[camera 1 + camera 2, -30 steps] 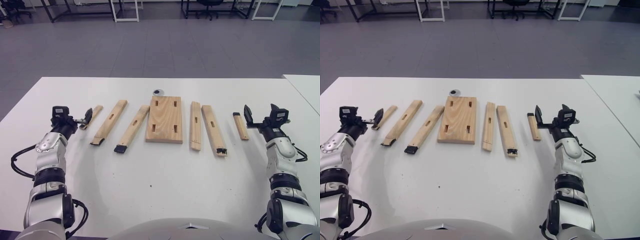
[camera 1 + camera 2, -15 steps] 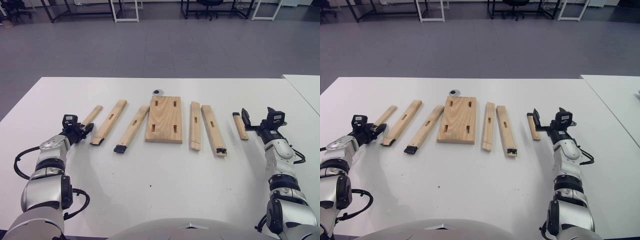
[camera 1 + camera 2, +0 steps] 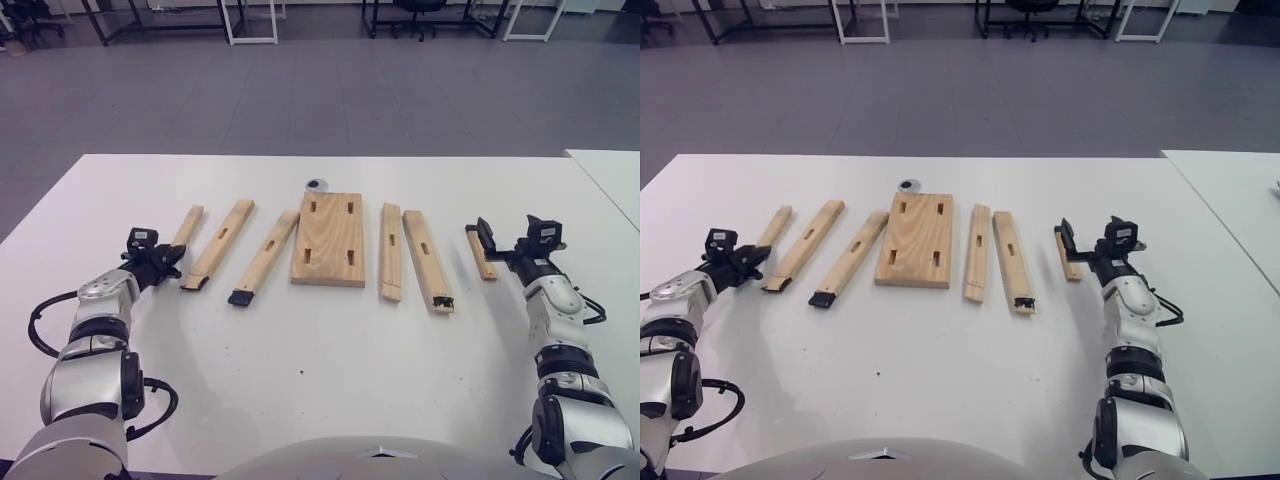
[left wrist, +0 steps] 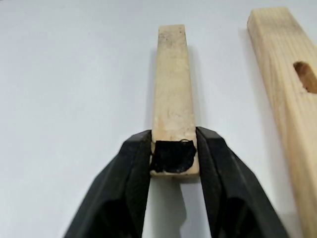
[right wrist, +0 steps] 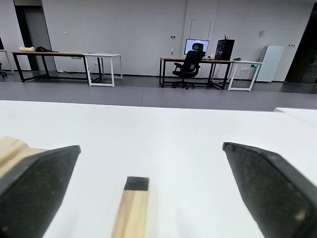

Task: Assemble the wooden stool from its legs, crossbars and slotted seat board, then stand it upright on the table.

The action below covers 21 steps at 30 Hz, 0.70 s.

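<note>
Nothing joined: seat board and legs lie flat, apart; left gripper pinches the left crossbar's near end, right gripper gapes wide near the right crossbar.

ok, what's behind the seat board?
A small round dark object on the table, just beyond the seat board's far edge; the board may cover its near rim.

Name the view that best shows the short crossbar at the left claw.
Left wrist view: the crossbar lies close up, its black-tipped end inside the left claw. The eye views show it small and distant.
</note>
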Available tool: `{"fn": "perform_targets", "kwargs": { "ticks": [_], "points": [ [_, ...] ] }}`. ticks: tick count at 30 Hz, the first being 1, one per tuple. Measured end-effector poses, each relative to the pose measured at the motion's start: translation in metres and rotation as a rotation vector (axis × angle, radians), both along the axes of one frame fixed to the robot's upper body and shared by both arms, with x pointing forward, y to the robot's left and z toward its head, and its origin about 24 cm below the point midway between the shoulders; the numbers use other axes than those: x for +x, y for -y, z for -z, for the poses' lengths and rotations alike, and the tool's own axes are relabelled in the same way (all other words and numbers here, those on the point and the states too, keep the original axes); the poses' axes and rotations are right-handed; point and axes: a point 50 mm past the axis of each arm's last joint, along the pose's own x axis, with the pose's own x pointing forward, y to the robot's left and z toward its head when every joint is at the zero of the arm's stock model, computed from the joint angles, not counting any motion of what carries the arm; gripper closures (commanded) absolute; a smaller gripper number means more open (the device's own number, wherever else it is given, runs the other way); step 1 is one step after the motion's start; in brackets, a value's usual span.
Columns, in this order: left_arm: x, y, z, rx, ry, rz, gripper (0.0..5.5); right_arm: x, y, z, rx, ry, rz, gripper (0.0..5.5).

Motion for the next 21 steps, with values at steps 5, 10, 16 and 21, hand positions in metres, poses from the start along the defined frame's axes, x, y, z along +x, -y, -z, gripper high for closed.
{"fn": "perform_targets", "kwargs": {
  "ticks": [5,10,16,21],
  "points": [
    [0.030,0.095,-0.085,-0.039,0.466,0.380,4.20,0.023,-0.089,-0.074,0.618,0.159,-0.391,0.10],
    [0.004,0.196,-0.122,-0.110,0.608,0.734,4.20,0.018,-0.177,-0.171,0.975,0.233,-0.736,0.10],
    [-0.014,0.226,-0.137,-0.081,0.629,0.870,4.20,0.014,-0.193,-0.178,0.976,0.144,-0.718,0.89],
    [-0.013,0.220,-0.133,0.042,0.614,0.827,4.20,0.003,-0.191,-0.188,0.919,0.151,-0.716,1.90]
  ]
}}
